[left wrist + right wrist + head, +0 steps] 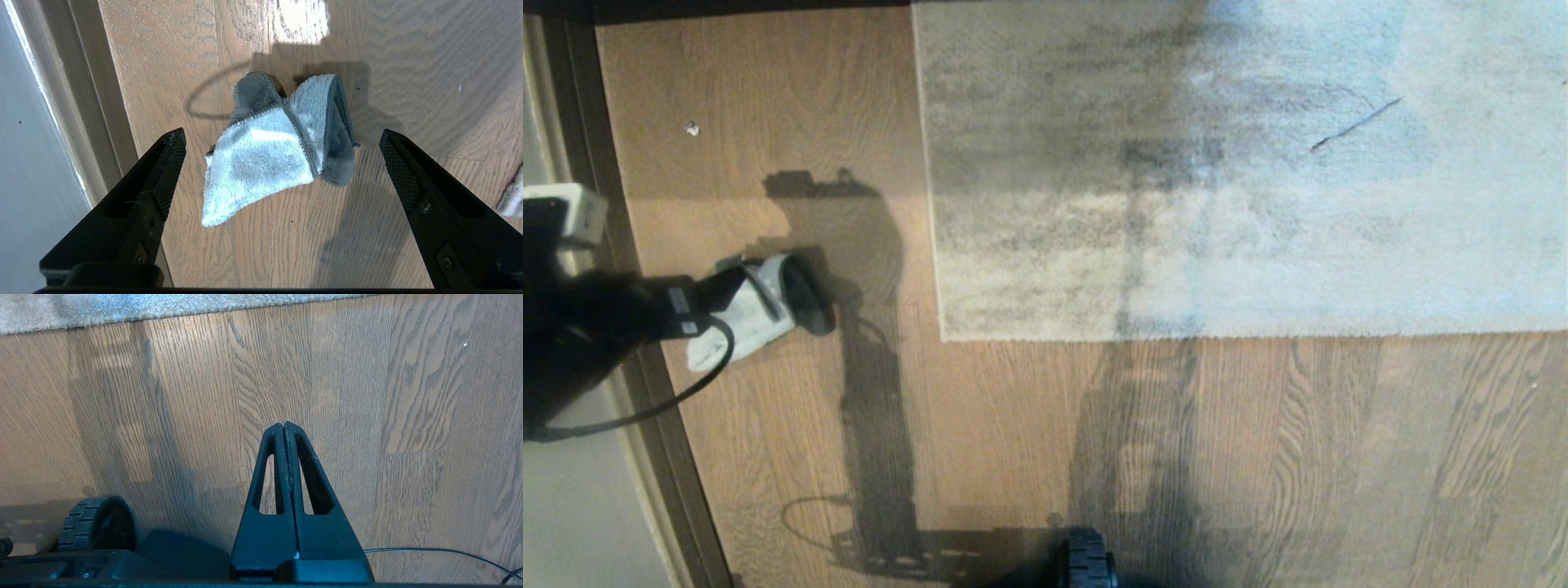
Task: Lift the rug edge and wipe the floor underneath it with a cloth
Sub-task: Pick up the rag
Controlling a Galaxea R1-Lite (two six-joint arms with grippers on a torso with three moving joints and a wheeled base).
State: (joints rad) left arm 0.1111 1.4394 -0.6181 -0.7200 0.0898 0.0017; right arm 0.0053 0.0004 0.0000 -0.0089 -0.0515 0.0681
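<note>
Covering wood floor (792,98): mottled rug (1258,204)

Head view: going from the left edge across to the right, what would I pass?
Baseboard → left gripper, open over the cloth → bare floor → rug edge and the rug out to the right side.

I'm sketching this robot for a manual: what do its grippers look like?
Both are matte black. The left gripper has wedge-shaped fingers with cross-hatched pads, and a black cable loops from its arm. The right gripper has tapered fingers with long slots.
</note>
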